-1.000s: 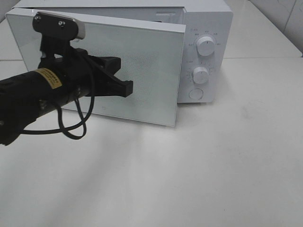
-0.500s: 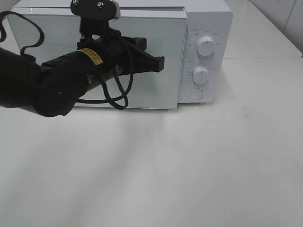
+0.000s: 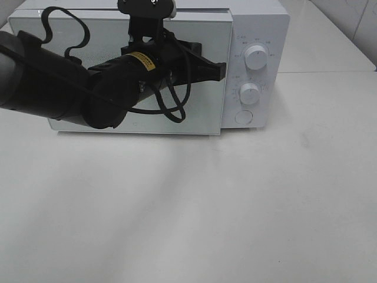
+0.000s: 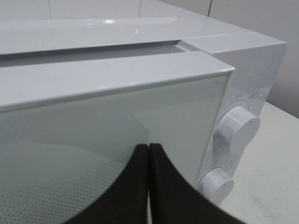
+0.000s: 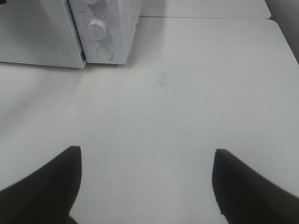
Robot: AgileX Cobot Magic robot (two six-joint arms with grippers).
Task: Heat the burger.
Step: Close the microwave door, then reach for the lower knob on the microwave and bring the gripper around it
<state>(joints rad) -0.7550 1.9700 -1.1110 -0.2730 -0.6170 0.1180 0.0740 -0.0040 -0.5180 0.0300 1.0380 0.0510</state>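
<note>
Burger: unseen | left fingers (image 4: 166, 186) closed, empty, at microwave door (image 3: 206, 109) | right fingers (image 5: 42, 186) spread, empty

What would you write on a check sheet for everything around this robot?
Surface: white table.
Job's things: burger not in view; microwave, door about shut.
Clutter: nothing seen.
Fingers: left fingers shut, at the door; right fingers open, empty, over the table.
Cables: black cable loops on the left arm.
Surroundings: tiled wall behind.
</note>
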